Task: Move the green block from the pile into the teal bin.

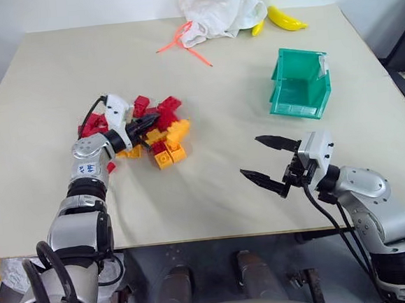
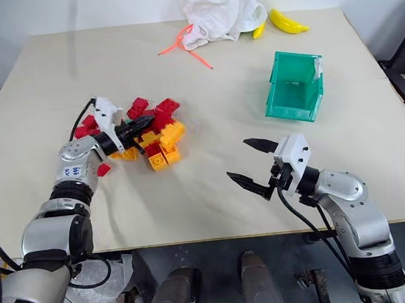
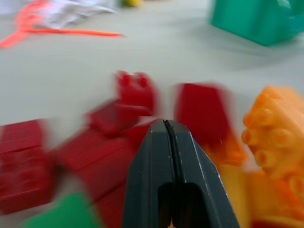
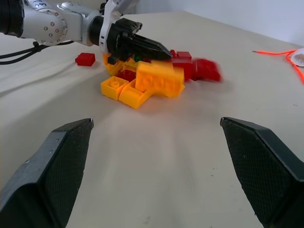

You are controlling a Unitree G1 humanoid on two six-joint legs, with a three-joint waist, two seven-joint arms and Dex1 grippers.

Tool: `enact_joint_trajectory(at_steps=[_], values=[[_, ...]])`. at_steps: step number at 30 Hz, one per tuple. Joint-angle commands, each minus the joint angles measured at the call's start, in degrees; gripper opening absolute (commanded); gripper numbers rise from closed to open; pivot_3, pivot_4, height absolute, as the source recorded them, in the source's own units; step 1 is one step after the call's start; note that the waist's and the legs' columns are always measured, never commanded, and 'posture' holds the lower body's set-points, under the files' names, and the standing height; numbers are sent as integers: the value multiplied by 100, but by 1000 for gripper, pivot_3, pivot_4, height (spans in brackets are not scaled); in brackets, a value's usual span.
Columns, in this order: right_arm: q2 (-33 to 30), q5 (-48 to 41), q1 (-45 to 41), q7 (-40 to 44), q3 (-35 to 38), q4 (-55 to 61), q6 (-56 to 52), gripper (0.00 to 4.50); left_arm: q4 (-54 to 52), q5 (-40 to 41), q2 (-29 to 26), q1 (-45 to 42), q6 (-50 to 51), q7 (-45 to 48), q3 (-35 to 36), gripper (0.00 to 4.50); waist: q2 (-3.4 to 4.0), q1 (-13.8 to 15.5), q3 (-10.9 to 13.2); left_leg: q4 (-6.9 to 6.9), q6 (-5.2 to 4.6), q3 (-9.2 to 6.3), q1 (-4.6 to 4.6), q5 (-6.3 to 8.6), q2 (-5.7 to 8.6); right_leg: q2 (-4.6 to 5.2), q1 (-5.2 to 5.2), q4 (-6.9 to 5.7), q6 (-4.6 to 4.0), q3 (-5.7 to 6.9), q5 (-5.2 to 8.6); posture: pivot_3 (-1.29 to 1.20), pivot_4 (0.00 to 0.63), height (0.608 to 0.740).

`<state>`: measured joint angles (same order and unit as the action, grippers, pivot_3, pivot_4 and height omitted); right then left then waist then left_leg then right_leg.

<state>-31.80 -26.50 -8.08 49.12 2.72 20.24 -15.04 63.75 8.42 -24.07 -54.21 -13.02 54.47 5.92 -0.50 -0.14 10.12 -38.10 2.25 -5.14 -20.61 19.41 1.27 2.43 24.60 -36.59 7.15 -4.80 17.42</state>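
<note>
A: Where is the green block [image 3: 66,213] being located?

B: In the pile [image 1: 152,131], left of the bench's middle, just beside the closed, empty left claw [image 1: 146,122].

A: And the right claw [image 1: 268,162]?

B: Being held open, farther off, nearer the teal bin [image 1: 299,82].

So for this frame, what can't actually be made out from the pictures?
- The green block: in the left wrist view, blurred and cut off by the picture's edge; in the head views it lies hidden behind the shut left gripper in the pile.
- Whether the left gripper touches any brick: motion blur.
- Inside of the teal bin: its walls hide part of the floor.
- What lies under the white cloth beside the bananas.
</note>
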Motion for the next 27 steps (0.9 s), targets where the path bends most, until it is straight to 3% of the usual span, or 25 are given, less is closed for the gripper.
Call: enact_joint_trajectory(at_steps=[1, 6, 13, 20, 27], values=[[-67, -99, -47, 9, 133, 187, 44, 4500, -198, 2, -5, 109, 60, 593, -110, 6, 0, 0, 0, -1, -3, 0, 0, -1, 1, 0, 0, 0, 1, -1, -1, 0, 150, 740], [-70, -83, -97, 50, 119, 114, 73, 4500, -782, 226, -163, 416, 332, 1019, 12, 6, -1, -21, 0, -1, -7, 1, 1, -2, 0, -1, 2, -9, 5, -7, -3, 0, 150, 740], [-61, -65, -244, 148, 69, -53, 113, 4500, -630, 210, -582, 241, 826, -1201, 687, 6, -19, -15, 11, -5, -18, 0, 2, 2, -13, 9, 13, -29, 4, -13, -3, 0, 150, 740], [-22, -13, -388, 229, 14, -235, 169, 4500, -225, 200, -459, -64, 1749, -2252, 741, 6, -22, 37, 10, -8, -36, -7, -9, -5, 1, 20, 8, -29, 19, -6, -10, 0, 150, 740], [19, 20, -477, 239, -19, -317, 200, 4500, -261, -38, -394, 11, 2240, -1429, 248, 6, -20, 22, 8, -9, -18, -8, -10, -15, 14, 19, 8, -25, 21, -4, -11, 0, 150, 740]])
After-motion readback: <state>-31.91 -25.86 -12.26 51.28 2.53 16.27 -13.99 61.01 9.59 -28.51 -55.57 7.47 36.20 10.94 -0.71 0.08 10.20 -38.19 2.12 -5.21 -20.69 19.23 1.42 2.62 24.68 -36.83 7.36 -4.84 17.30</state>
